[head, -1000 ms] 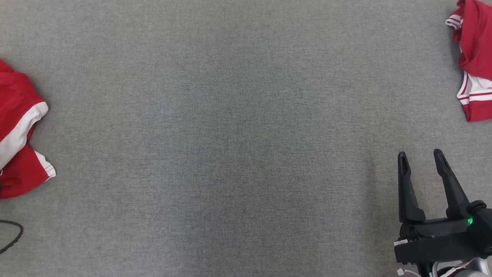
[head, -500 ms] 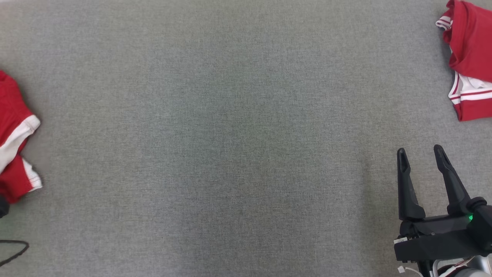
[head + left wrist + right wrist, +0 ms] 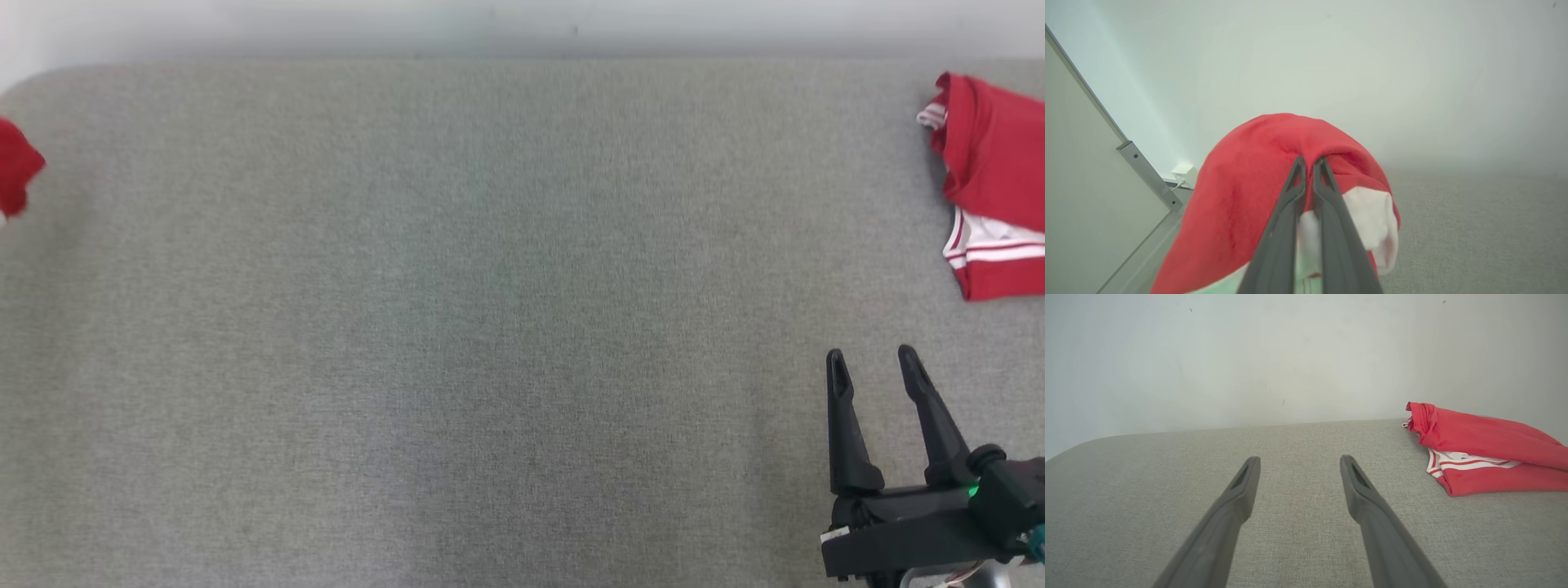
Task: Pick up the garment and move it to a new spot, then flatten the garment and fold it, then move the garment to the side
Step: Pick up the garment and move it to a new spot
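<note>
Red garment (image 3: 1241, 192) with white trim: pinched in the left end effector (image 3: 1309, 158), whose fingers are drawn together on a fold of the red cloth. Fabric drapes down both sides of the fingers. Head view catches a red scrap of it at the far-left edge, by the rounded corner of the grey fabric surface (image 3: 490, 286). Whether any of it touches the surface: cannot tell. Right end effector (image 3: 870, 353): fingers spread apart, near right, over the surface. Second red garment (image 3: 992, 163), white-striped, lies folded at far right, well apart from the right end effector. Pale wall (image 3: 1249, 355) behind the far edge.
</note>
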